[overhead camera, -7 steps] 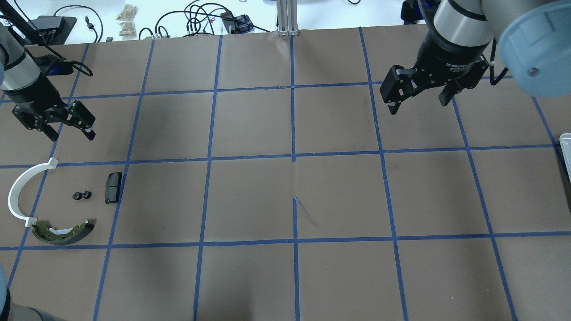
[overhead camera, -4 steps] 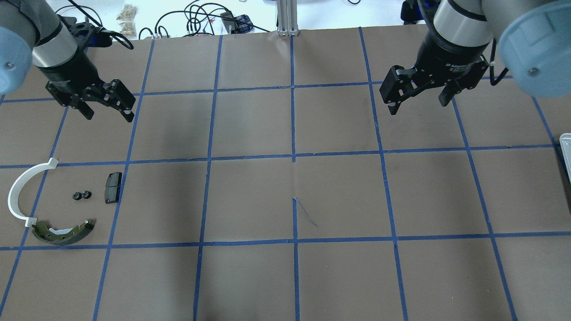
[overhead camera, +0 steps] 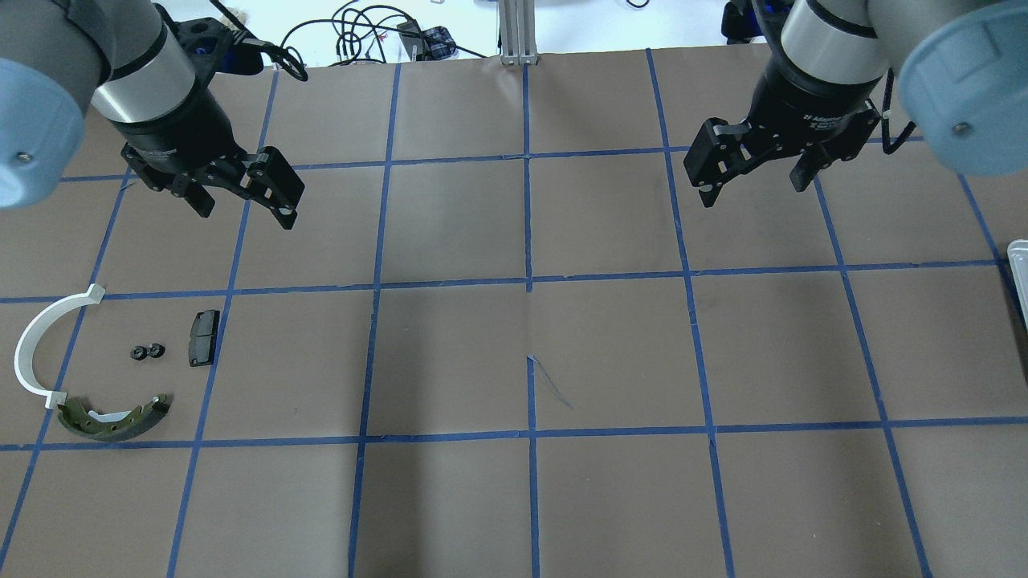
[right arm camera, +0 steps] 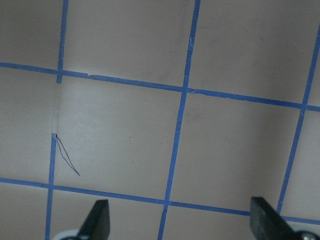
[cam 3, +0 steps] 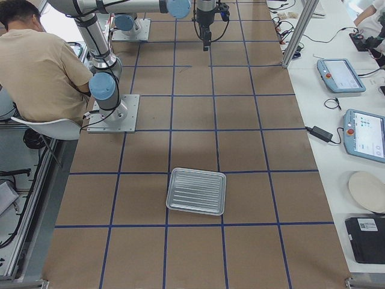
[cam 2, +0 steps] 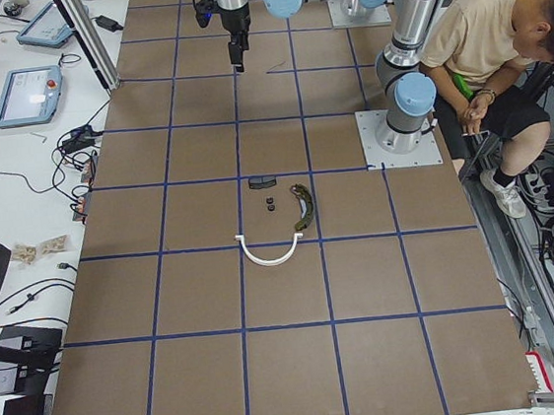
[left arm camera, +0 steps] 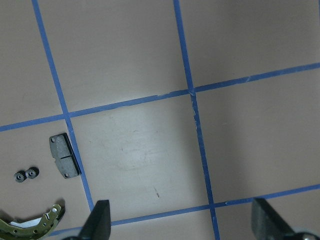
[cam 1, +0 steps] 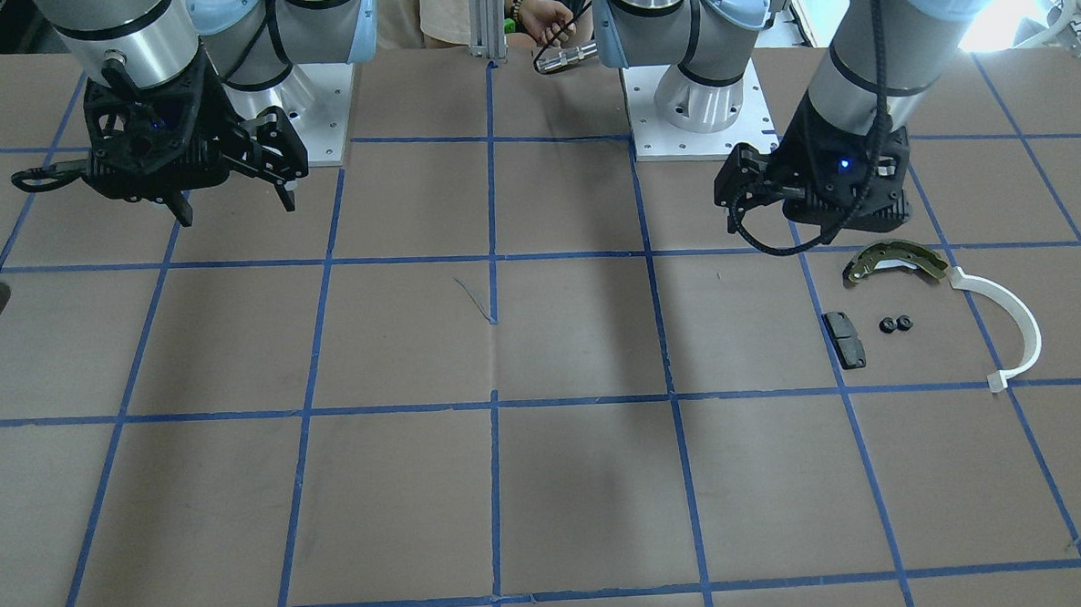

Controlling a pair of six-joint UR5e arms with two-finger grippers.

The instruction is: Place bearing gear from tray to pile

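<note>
Two small black bearing gears [overhead camera: 148, 352] lie on the table in the pile, between the white plastic arc [overhead camera: 32, 345], the olive-gold brake shoe [overhead camera: 112, 419] and the dark grey pad [overhead camera: 203, 338]. They also show in the left wrist view [left arm camera: 25, 174]. My left gripper [overhead camera: 245, 215] is open and empty, above the table behind and to the right of the pile. My right gripper [overhead camera: 753, 191] is open and empty over the far right of the table. The ribbed silver tray [cam 3: 197, 191] holds nothing that I can see; only its edge [overhead camera: 1020, 273] shows at the overhead view's right.
Brown paper with a blue tape grid covers the table. Cables and small items lie past the far edge [overhead camera: 353, 36]. A seated person [cam 2: 499, 55] is beside the robot bases. Tablets lie on the side bench [cam 3: 343, 75].
My left arm has swung to the right and up, away from the pile, with its gripper open the whole time. The right arm and the parts have not moved.
</note>
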